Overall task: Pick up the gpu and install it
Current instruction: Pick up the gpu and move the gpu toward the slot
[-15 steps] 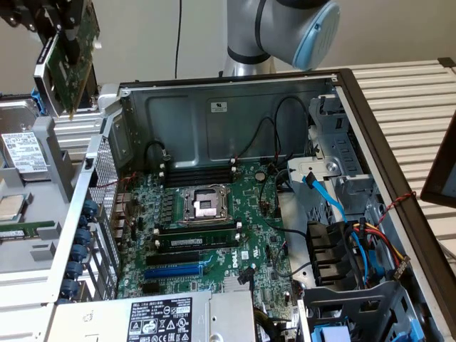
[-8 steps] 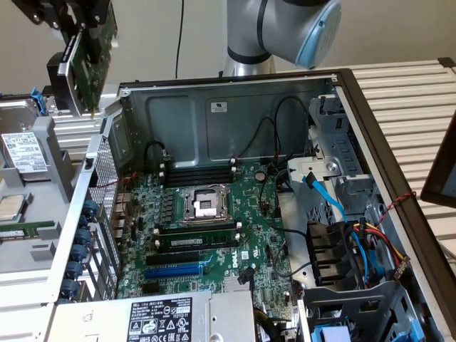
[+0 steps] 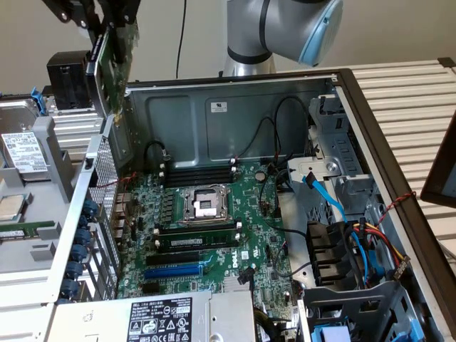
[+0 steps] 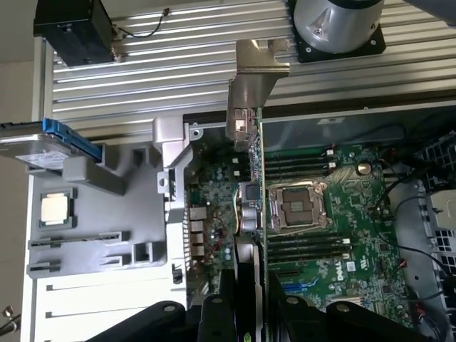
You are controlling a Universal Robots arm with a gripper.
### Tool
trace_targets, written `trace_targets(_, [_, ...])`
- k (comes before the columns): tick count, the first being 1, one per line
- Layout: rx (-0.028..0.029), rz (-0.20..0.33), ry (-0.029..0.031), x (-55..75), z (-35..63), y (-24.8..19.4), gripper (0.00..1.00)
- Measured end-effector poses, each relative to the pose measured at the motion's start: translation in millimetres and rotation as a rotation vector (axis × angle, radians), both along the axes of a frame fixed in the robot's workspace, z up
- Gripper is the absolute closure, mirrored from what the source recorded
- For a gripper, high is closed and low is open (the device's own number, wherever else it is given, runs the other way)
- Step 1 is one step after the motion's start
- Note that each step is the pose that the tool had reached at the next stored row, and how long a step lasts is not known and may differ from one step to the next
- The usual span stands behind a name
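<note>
Grey sheet steel forms the open computer case (image 3: 214, 117), lying on its side before you with the green motherboard (image 3: 246, 214) covering its floor. Above the case's corner at the exterior view's left, well clear of the motherboard, hangs the gpu (image 3: 120, 53); you see its green card upright and nearly edge-on, with the silver end bracket (image 4: 253, 78) at the far end from the wrist camera. The gripper (image 3: 107, 21) has its jaws closed on the card's upper edge, with the black fingers (image 4: 231, 306) pressed against either face.
</note>
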State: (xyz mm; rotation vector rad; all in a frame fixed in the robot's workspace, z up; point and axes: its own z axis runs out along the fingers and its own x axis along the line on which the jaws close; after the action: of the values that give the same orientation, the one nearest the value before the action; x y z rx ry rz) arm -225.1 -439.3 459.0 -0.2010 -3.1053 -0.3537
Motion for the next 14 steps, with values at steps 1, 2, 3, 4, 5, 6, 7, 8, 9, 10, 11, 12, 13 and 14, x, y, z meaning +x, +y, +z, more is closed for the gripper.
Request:
trace_targets(1, [-0.0002,0.0,0.0021,3.9,0.1,-0.5,0.72])
trace_targets(2, [-0.0004,0.0,0.004,7.7,0.1,-0.9,0.72])
trace_targets(3, [-0.0004,0.001,0.0057,11.3,0.2,-1.3,0.72])
trace_targets(4, [-0.0004,0.001,0.007,14.8,0.1,-1.6,0.72])
trace_targets(5, [-0.0004,0.002,0.0084,18.5,0.1,-2.0,0.72])
trace_targets(6, [-0.0004,0.003,0.01,22.0,0.1,-2.3,0.72])
trace_targets(7, [-0.0004,0.003,0.0119,25.0,0.1,-2.5,0.72])
trace_targets(8, [-0.0004,0.005,0.0142,28.0,0.1,-2.6,0.72])
trace_targets(9, [-0.0005,0.006,0.0165,30.7,0.1,-2.8,0.72])
trace_targets(10, [-0.0005,0.008,0.0195,33.8,0.1,-2.9,0.72])
trace_targets(11, [-0.0006,0.009,0.0227,36.6,0.1,-3.0,0.72])
trace_targets(12, [-0.0007,0.011,0.0263,39.3,0.1,-3.0,0.72])
trace_targets(13, [-0.0008,0.012,0.0301,41.9,0.1,-3.1,0.72])
trace_targets(14, [-0.0009,0.014,0.034,44.5,0.1,-3.1,0.72])
